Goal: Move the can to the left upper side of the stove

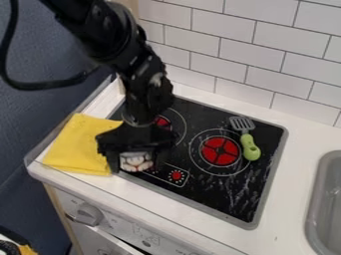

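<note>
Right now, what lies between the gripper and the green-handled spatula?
In the camera view, a red burner lies there, on the black stovetop.

"What carries everything here?"

"A white counter (279,199), with a black stove (230,199) set into it, framed in grey. Red centres and pale rings mark its burners, and whitish smudges streak the near right part."

"And on the counter itself?"

"A yellow cloth (79,144) lies flat at the left end, alongside the stove, close to the front edge."

"Anything on the stove?"

"A spatula (246,132) lies toward the right rear, its slotted grey head pointing at the wall, its green handle just beside the right burner."

"And far right?"

"A grey sink (326,191), sunk into the counter."
</note>
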### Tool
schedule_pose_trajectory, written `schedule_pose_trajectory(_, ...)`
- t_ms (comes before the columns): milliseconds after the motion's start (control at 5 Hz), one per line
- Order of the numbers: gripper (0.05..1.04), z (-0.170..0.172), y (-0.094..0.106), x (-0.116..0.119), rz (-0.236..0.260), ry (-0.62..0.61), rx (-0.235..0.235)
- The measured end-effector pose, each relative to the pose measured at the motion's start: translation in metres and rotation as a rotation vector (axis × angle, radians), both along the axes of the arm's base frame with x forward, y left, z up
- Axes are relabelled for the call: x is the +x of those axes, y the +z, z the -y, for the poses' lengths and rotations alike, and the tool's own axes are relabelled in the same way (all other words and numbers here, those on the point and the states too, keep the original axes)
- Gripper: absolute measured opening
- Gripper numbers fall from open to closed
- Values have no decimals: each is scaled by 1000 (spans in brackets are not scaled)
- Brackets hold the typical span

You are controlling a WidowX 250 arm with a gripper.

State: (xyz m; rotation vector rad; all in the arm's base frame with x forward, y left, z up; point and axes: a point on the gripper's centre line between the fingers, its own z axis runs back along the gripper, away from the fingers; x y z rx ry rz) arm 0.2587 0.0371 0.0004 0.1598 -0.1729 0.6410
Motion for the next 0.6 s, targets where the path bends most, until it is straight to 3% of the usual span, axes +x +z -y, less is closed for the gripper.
schedule_pose_trajectory(600,999,-20,-18,58,11,58,-1)
